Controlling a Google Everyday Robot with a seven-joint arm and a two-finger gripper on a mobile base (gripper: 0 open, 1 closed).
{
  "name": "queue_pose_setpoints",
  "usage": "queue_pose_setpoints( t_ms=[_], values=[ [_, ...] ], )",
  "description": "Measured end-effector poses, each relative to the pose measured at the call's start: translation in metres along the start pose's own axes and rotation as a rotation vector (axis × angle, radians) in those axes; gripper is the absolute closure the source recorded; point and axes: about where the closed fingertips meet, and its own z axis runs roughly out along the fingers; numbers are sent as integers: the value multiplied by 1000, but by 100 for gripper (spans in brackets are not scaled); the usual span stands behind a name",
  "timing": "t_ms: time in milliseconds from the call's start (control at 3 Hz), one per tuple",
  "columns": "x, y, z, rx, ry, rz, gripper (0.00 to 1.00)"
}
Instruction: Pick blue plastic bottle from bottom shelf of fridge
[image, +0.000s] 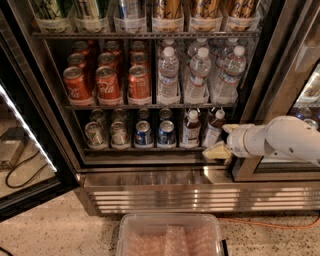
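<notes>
The fridge (150, 192) stands open with its ribbed steel base panel facing me. On the bottom shelf (145, 148) two small blue plastic bottles with white caps and dark contents stand at the right end: one (191, 130) upright, one (214, 129) leaning slightly in the rightmost lane. My gripper (222, 140), on a white arm coming in from the right, is open and empty. It sits at the shelf's front right corner, just in front of and beside the rightmost bottle. One pale finger (216, 151) lies below the bottle's base.
Blue soda cans (143, 134) and silver cans (95, 134) fill the lanes left of the bottles. Red cola cans (108, 83) and water bottles (197, 76) stand on the shelf above. The glass door (30, 150) hangs open at left. A clear plastic bin (170, 235) is on the floor.
</notes>
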Motion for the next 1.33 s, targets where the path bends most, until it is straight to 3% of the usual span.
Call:
queue_pose_setpoints(
  t_ms=[333, 667, 1333],
  values=[
    [-7, -30, -13, 97, 3, -13, 28],
    [-7, -47, -16, 142, 2, 0, 27],
    [-6, -59, -7, 170, -8, 28, 23]
  ],
)
